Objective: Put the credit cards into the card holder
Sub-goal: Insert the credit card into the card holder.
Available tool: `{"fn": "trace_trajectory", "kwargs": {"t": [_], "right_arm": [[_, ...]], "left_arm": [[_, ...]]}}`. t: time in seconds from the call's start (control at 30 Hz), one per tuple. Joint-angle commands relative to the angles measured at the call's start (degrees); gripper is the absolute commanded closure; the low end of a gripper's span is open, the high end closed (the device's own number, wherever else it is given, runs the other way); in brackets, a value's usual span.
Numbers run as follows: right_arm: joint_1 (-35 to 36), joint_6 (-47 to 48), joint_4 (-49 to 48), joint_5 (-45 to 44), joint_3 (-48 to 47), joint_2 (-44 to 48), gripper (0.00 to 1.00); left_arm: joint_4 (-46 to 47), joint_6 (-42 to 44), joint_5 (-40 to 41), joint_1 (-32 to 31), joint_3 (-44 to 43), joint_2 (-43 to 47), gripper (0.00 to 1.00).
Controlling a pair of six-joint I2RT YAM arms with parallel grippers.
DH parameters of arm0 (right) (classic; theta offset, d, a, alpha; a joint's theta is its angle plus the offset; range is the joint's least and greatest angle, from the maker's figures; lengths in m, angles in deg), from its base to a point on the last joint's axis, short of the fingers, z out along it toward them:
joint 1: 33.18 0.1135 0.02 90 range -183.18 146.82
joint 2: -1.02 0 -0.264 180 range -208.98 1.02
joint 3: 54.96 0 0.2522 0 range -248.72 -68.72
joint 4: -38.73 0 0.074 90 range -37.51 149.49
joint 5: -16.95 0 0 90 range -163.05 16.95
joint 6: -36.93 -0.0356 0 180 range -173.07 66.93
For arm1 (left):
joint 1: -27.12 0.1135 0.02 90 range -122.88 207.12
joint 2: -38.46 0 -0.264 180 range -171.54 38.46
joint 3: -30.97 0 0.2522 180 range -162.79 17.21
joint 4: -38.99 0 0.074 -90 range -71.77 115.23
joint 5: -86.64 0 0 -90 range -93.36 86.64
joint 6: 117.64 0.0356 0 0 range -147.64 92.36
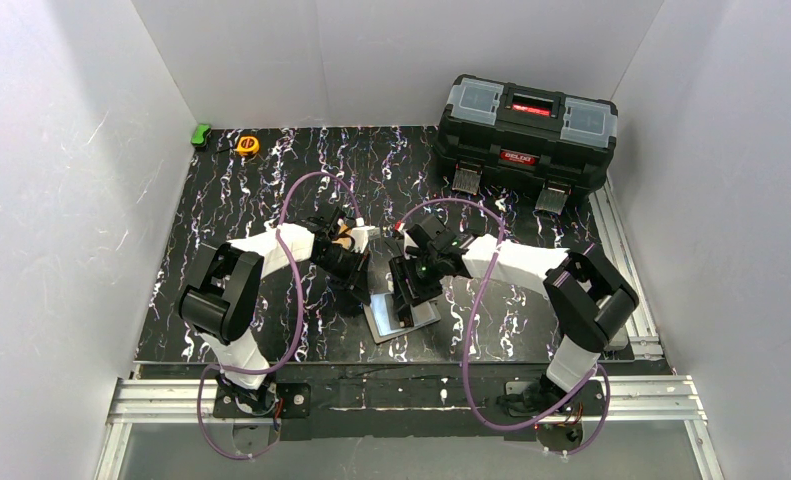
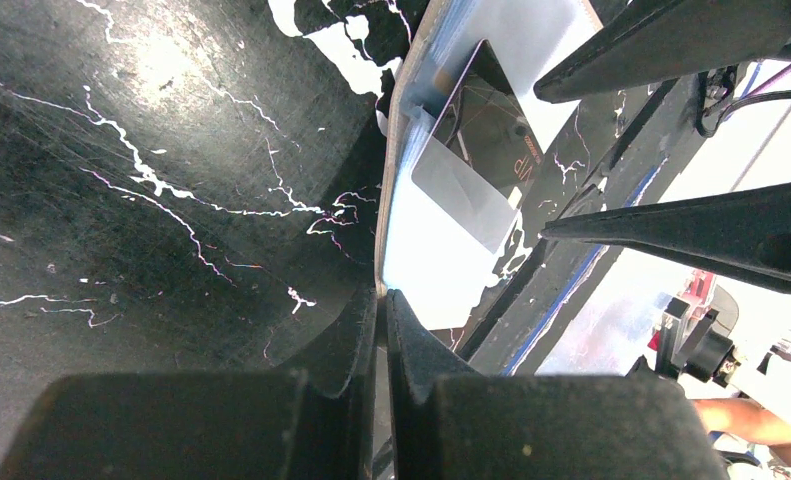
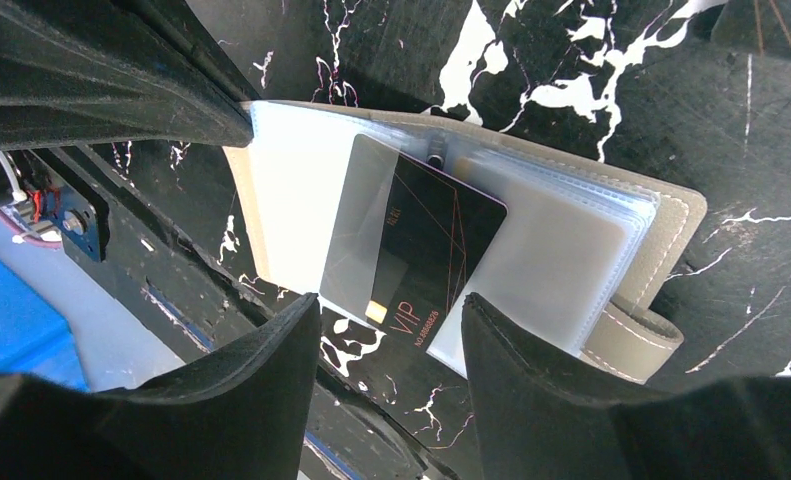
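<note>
The card holder point(image 3: 661, 250) lies open on the black marbled table, its taupe cover underneath and its clear pockets point(image 3: 561, 250) facing up. A black credit card point(image 3: 431, 250) printed "VIP" sits slanted, partly inside a pocket, with its lower end sticking out. My right gripper point(image 3: 391, 310) is open just above that end, one finger on each side and neither touching it. My left gripper point(image 2: 383, 295) is shut on the edge of the card holder point(image 2: 421, 270), holding a leaf up. In the top view both grippers meet over the card holder point(image 1: 423, 318).
A black toolbox point(image 1: 526, 135) stands at the back right. A yellow tape measure point(image 1: 247, 145) and a small green object point(image 1: 202, 134) lie at the back left. Aluminium rails point(image 1: 621, 260) run along the table's right side. Something pale and orange point(image 1: 347, 238) shows beside the left wrist.
</note>
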Motion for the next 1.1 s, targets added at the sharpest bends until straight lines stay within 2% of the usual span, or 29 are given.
{"fn": "trace_trajectory", "kwargs": {"t": [0.0,0.7,0.87,1.07], "right_arm": [[0.1,0.4,-1.2,0.4,-0.5,-0.4,0.39],[0.1,-4.1,-8.4,5.4,1.1,-2.8,0.41],[0.1,-3.7,-6.0,4.7,0.3,-2.8,0.41],[-1.0,-3.0,-4.5,3.7,2.7,1.2,0.41]], "left_arm": [[-1.2,1.0,-0.3,0.3,-0.2,2.7,1.0],[-1.5,1.0,-1.0,0.2,-0.5,2.5,1.0],[-1.5,0.9,-0.9,0.2,-0.6,2.5,1.0],[-1.4,1.0,-0.9,0.3,-0.3,3.3,1.0]]}}
